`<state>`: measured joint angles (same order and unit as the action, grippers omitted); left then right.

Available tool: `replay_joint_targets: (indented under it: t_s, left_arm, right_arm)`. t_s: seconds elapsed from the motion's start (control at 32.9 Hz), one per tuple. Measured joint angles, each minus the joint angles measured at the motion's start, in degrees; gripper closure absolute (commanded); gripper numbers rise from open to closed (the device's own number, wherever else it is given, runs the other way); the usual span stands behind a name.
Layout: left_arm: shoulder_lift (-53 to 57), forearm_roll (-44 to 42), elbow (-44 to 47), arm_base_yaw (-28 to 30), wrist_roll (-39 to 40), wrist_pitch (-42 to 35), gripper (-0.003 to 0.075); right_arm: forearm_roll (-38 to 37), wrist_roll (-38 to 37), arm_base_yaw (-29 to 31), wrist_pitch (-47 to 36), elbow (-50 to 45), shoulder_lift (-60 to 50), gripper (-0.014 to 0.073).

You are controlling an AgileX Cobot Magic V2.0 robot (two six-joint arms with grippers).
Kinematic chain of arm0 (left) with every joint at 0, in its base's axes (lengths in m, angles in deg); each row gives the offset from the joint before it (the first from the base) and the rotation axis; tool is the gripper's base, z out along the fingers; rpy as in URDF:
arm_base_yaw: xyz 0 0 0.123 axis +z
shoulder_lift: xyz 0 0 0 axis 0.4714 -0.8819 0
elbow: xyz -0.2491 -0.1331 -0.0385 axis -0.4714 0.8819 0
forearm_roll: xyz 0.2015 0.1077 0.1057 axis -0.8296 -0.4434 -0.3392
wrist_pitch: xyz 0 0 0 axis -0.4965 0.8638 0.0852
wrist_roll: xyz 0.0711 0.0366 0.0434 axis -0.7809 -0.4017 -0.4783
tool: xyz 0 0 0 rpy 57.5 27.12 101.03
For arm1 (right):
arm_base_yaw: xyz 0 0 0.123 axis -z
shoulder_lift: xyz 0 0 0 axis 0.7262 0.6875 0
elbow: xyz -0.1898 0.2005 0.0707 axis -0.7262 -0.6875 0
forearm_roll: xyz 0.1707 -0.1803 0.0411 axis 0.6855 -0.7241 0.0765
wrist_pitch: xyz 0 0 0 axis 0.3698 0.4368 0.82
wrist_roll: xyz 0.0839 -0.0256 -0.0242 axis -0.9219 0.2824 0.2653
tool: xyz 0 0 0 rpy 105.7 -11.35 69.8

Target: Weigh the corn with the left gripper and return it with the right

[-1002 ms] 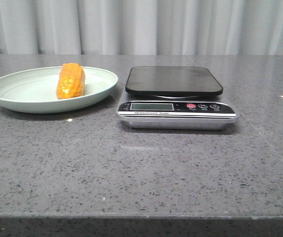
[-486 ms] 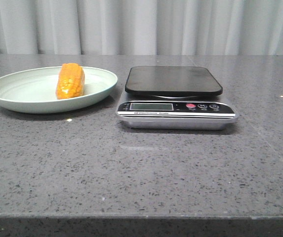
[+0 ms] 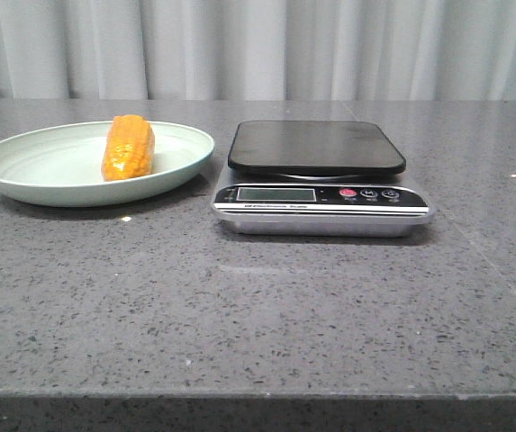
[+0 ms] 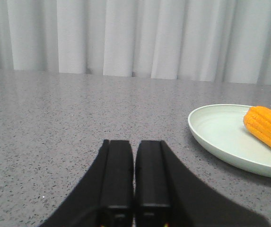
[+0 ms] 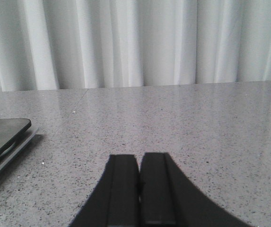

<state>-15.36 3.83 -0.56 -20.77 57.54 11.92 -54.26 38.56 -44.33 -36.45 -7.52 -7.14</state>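
The orange-yellow corn lies on a pale green plate at the left of the table. It also shows in the left wrist view on the plate. A digital kitchen scale with a black platform stands at the centre, its platform bare. My left gripper is shut and empty, low over the table, apart from the plate. My right gripper is shut and empty, beside the scale's edge. Neither gripper shows in the front view.
The table is grey speckled stone with its front edge near the bottom of the front view. A white curtain hangs behind the table.
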Motion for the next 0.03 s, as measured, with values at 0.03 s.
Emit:
replay_joint_targets:
  t_s: [0.03]
  left_arm:
    - [0.0, 0.0, 0.0, 0.0, 0.0, 0.0, 0.0594]
  right_arm:
    - [0.0, 0.0, 0.0, 0.0, 0.0, 0.0, 0.0456]
